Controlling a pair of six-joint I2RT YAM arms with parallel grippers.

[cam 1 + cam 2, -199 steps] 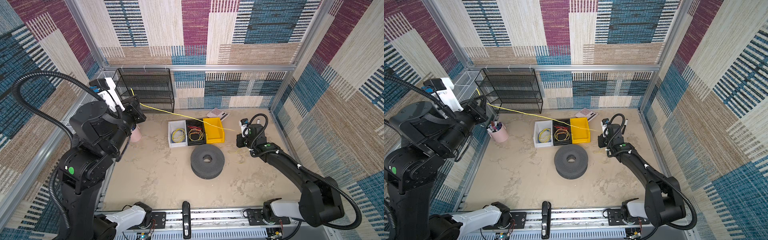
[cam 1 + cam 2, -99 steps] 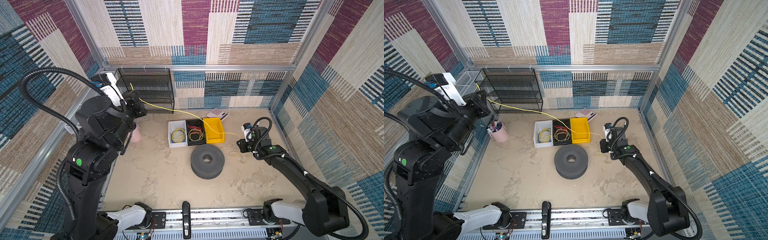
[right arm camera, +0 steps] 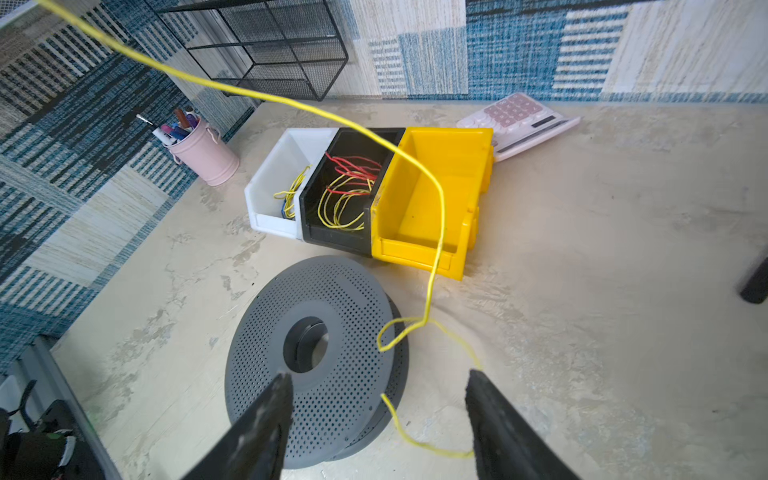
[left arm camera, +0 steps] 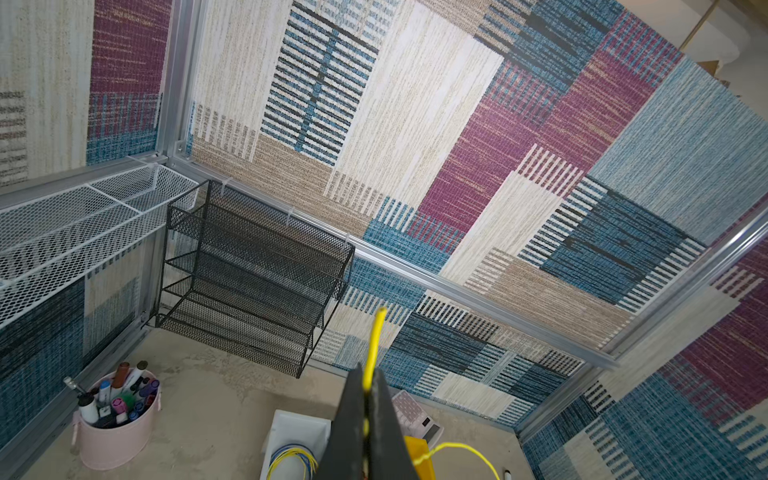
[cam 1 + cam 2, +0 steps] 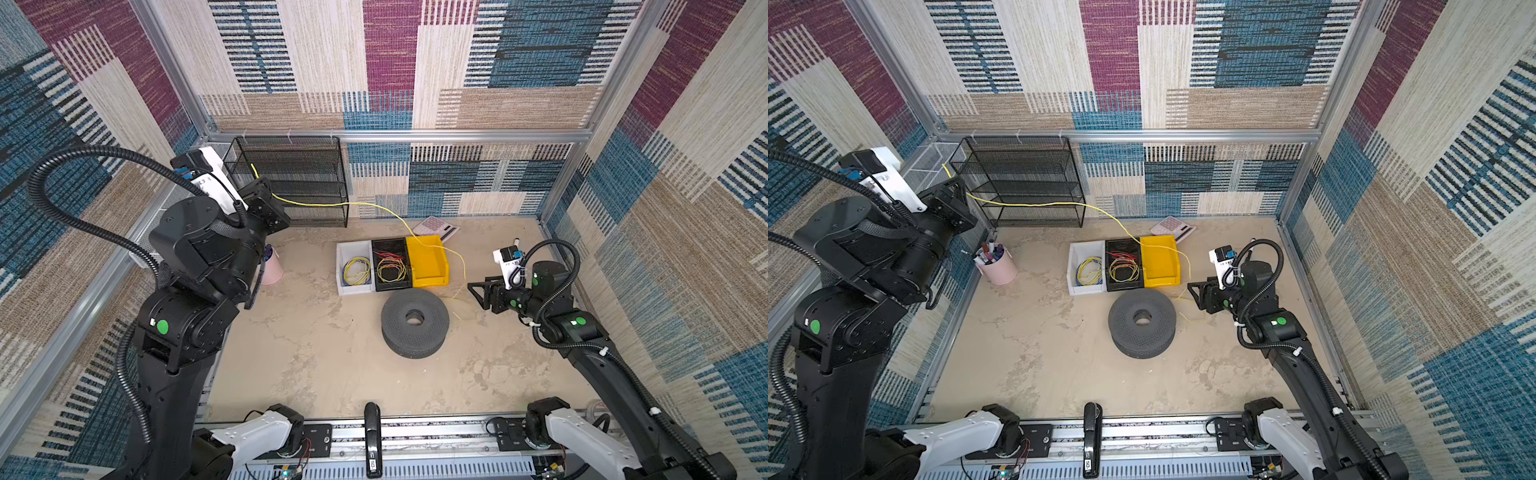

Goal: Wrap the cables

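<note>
The fingers point(image 4: 347, 432) of my left gripper point(image 4: 368, 374) are clenched on the yellow wire point(image 4: 372, 345). In the left wrist view a short free end stands out past the tips. The long run curves away behind them, above the yellow bin point(image 4: 419, 446) and off to the right. The black mesh rack point(image 4: 249, 282) and pink pen cup point(image 4: 116, 436) lie beyond. Right wrist view: the fingers point(image 3: 266, 419) of my right gripper point(image 3: 379, 376) are spread wide and grasp nothing. The wire hangs slack across the black bin point(image 3: 332, 232) and the yellow bin, then kinks into a small loop at the edge of the grey perforated spool point(image 3: 332, 291). From there it trails over the table point(image 3: 602, 270) beneath the gap between my two fingers; whether its end touches one of them I cannot tell. In both top views my left gripper point(image 5: 266, 197) point(image 5: 955, 195) is raised in front of the rack at the rear left, the wire's free end pointing up past it. The wire point(image 5: 353, 203) point(image 5: 1038, 204) sags rightward, passes over the bins and reaches the table between the spool point(image 5: 399, 328) and my right gripper point(image 5: 473, 295) point(image 5: 1194, 295). That gripper sits low, near the spool's right side, its jaws apart and turned toward the spool.
</note>
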